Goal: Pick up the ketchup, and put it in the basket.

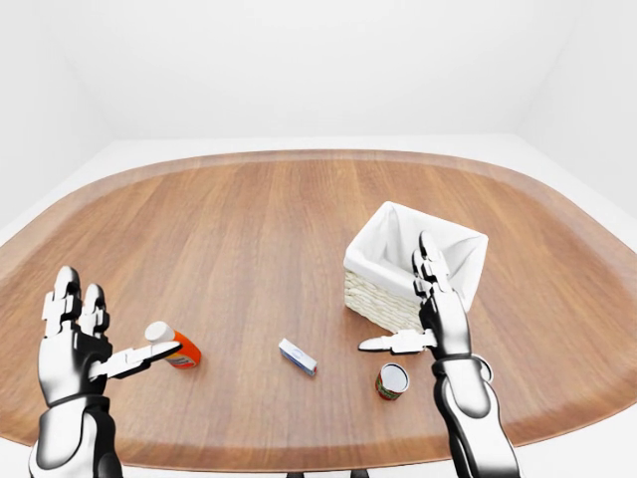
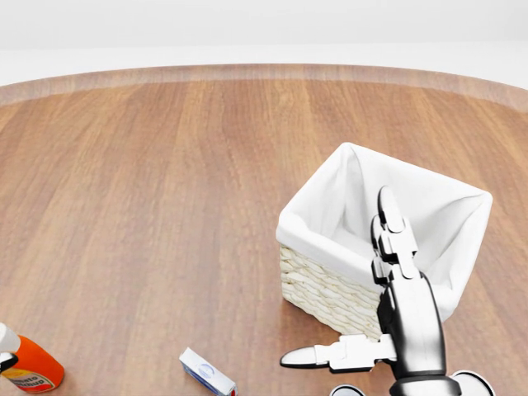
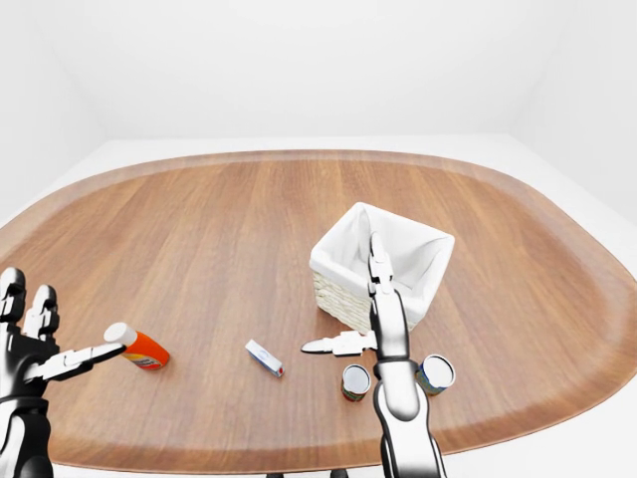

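The ketchup (image 1: 175, 348) lies tilted on the wooden worktop (image 1: 249, 229), white cap toward 10 o'clock, at about 8 o'clock from the basket (image 1: 413, 269) and well apart from it. In the head view only its orange body and part of the cap show, cut by the left edge at the bottom corner.

The left hand (image 1: 85, 344) shows whole only in the left-eye view: fingers spread, two pointing up, thumb stretched toward 3 o'clock with its tip overlapping the ketchup cap; whether it touches I cannot tell. The head view shows only the tip of this hand's thumb.

The right hand (image 2: 388, 289) is spread too, fingers upright before the basket's white liner, thumb out toward 9 o'clock, gripping nothing.

A small white-and-blue box (image 3: 264, 358) lies between ketchup and basket. The right-eye view shows two cans (image 3: 355, 380), one either side of the right forearm; the left-eye view shows both, and the head view only their rims at the bottom edge.
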Robot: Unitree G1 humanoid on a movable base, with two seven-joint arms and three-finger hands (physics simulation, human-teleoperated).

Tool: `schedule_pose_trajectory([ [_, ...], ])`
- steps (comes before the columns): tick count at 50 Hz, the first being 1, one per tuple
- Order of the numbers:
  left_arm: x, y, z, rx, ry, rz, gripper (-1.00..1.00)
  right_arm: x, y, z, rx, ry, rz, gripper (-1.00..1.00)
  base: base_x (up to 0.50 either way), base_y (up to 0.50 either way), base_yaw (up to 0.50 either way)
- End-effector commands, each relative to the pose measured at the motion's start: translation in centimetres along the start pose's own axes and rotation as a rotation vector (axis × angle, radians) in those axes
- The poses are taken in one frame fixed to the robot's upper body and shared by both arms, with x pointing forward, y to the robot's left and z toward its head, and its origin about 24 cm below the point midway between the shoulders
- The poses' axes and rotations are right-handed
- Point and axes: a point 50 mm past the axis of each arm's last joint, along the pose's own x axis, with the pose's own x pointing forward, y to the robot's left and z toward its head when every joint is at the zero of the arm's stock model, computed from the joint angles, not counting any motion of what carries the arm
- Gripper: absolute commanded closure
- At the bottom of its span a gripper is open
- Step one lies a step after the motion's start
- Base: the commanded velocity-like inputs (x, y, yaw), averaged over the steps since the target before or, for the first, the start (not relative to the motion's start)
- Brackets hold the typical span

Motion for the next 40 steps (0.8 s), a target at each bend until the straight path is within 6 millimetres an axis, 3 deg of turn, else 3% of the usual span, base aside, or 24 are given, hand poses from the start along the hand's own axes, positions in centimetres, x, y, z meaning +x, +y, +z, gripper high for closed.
schedule_pose_trajectory([
  [1,0.5,0.8,-1.7,0.011,0.068,0.027,-1.00,0.0,0.1,0.0,-0.001,0.000,0.003,-1.00,0.00,0.00,0.00],
  [14,0.6,0.5,-5.7,0.001,0.246,0.029,-1.00,0.0,0.1,0.0,-0.004,0.000,0.004,-1.00,0.00,0.00,0.00],
  [30,0.3,0.6,-7.6,-0.009,0.333,0.037,-1.00,0.0,0.2,0.0,-0.005,-0.002,0.006,-1.00,0.00,0.00,0.00],
  [40,0.7,0.7,-10.1,-0.022,0.454,0.056,-1.00,0.0,0.1,0.1,-0.006,-0.007,0.006,-1.00,0.00,0.00,0.00],
])
